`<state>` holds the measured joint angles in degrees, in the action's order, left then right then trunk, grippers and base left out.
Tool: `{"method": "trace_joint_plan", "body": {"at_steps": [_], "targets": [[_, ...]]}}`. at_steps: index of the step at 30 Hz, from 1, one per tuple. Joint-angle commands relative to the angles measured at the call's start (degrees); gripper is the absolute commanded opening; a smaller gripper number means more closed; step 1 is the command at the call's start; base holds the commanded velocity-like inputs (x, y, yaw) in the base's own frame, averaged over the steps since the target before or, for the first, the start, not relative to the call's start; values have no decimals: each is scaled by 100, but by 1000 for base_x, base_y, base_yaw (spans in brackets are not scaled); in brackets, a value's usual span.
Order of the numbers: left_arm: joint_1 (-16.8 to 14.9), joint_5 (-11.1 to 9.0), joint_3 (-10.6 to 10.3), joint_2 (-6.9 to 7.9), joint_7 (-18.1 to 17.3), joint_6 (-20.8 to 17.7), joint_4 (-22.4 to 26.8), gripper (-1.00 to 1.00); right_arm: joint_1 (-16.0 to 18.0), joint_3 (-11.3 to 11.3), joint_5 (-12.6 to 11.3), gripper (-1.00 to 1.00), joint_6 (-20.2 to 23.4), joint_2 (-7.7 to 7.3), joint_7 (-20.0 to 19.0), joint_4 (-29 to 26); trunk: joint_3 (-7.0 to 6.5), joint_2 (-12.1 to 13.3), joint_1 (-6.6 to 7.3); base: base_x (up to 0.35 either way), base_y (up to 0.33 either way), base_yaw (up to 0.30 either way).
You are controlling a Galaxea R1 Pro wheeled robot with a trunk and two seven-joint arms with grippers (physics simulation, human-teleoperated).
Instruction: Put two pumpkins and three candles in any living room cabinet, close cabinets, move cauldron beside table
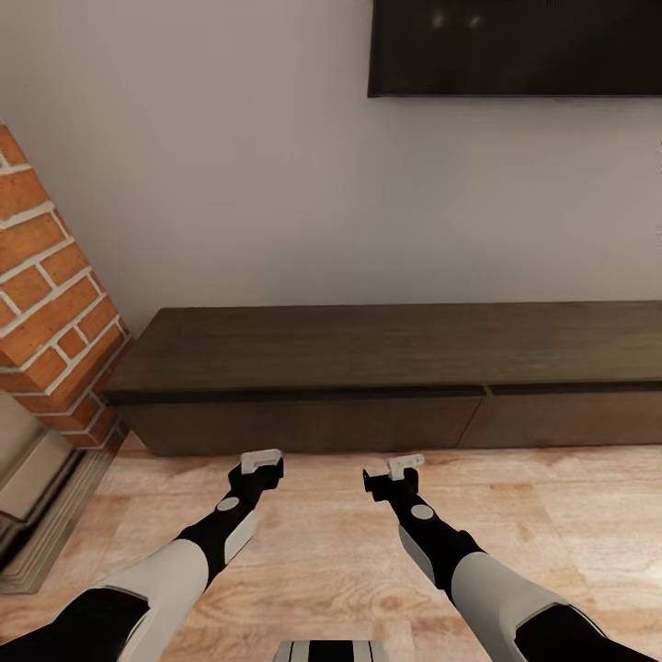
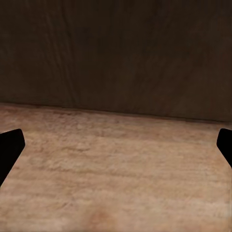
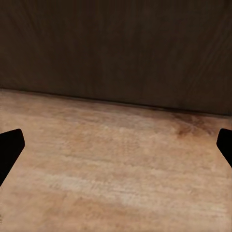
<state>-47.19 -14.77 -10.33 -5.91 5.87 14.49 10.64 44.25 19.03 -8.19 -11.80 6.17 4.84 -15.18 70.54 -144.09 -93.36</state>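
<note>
Both arms reach low toward the shut cabinet [image 1: 368, 405], left pincer [image 1: 260, 460] and right pincer [image 1: 403, 467] spread wide and empty, seemingly ready to pull a drawer.

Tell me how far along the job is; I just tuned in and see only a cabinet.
Looks done: the cabinet drawer fronts sit flush, closed. Whether anything is stored inside cannot be told. In hand: nothing; the left claw and right claw are open and empty, held low before the cabinet above the wood floor. Left, as far as these views tell: pumpkins, candles and cauldron remain unconfirmed.
</note>
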Motion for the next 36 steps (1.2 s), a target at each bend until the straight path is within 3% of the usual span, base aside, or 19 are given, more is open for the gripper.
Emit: {"method": "trace_joint_plan", "body": {"at_steps": [1,5,9,17,22,26,36], "targets": [[-2,-245,-22,10,30,19,-16,100,4,54,-65,100,-19,-2,21,6,-5,-2,1,0,0,0],[-1,-672,-1,18,29,19,-67,100,4,56,-68,100,-11,2,12,16,-41,-2,1,0,0,0],[-1,-827,2,15,28,23,-105,100,4,64,-69,100,-15,6,-11,54,-76,-2,1,0,0,0],[39,-871,37,43,53,27,-115,100,4,58,-77,100,-24,7,-340,59,-148,-2,1,0,0,0],[42,-881,67,109,43,28,-192,100,4,38,-84,100,-26,2,-395,54,-193,-2,1,0,0,0],[43,-909,209,187,48,28,-267,100,2,32,-86,100,-24,1,-434,51,-228,-2,1,0,0,0],[43,-919,258,207,70,28,-363,100,-58,39,-87,100,-24,7,-452,59,-318,-2,1,0,0,0]]}}
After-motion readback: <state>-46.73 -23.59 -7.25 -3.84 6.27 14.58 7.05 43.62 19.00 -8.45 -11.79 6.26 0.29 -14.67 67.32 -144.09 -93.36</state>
